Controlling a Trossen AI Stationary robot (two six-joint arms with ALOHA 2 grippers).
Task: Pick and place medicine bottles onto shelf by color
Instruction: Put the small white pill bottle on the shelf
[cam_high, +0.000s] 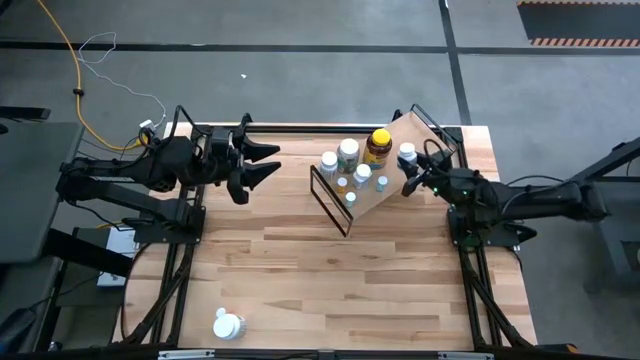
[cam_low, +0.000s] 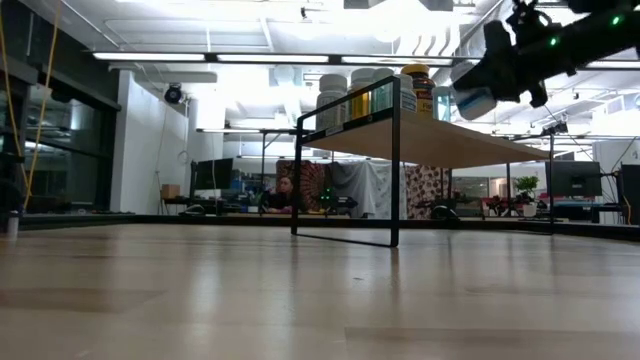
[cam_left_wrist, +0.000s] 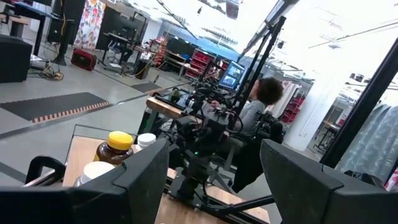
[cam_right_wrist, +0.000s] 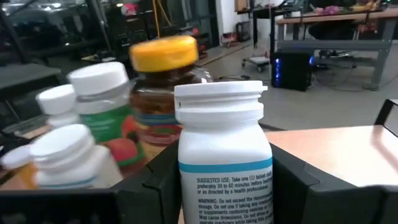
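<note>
White plastic fills the space between my right gripper's (cam_high: 409, 170) fingers: I am pinching a white-capped bottle (cam_right_wrist: 224, 155) upright by its body, its printed label facing my wrist camera. In the high view this gripper sits at the right-hand end of the shelf (cam_high: 395, 190), with the bottle (cam_high: 407, 155) over the board there. In the low view the gripper (cam_low: 490, 80) hangs above the board's level, and I cannot tell whether the bottle's base touches the wood.

Just beyond the held bottle stands the amber bottle (cam_right_wrist: 163, 93) with its yellow cap, and beside that a cluster of white-capped bottles (cam_right_wrist: 102, 106) with coloured labels. From above, the amber bottle (cam_high: 378, 146) stands near the far edge of the shelf, the white ones (cam_high: 347, 160) grouped to its left and towards the middle of the board.

One more white bottle (cam_high: 228, 325) lies on its side on the tabletop (cam_high: 330, 280) near the front edge, well apart from the shelf and from both of my arms.

My left gripper (cam_high: 268, 162) is held off to the left of the shelf, above the table's far left part, fingers spread wide and holding nothing.
</note>
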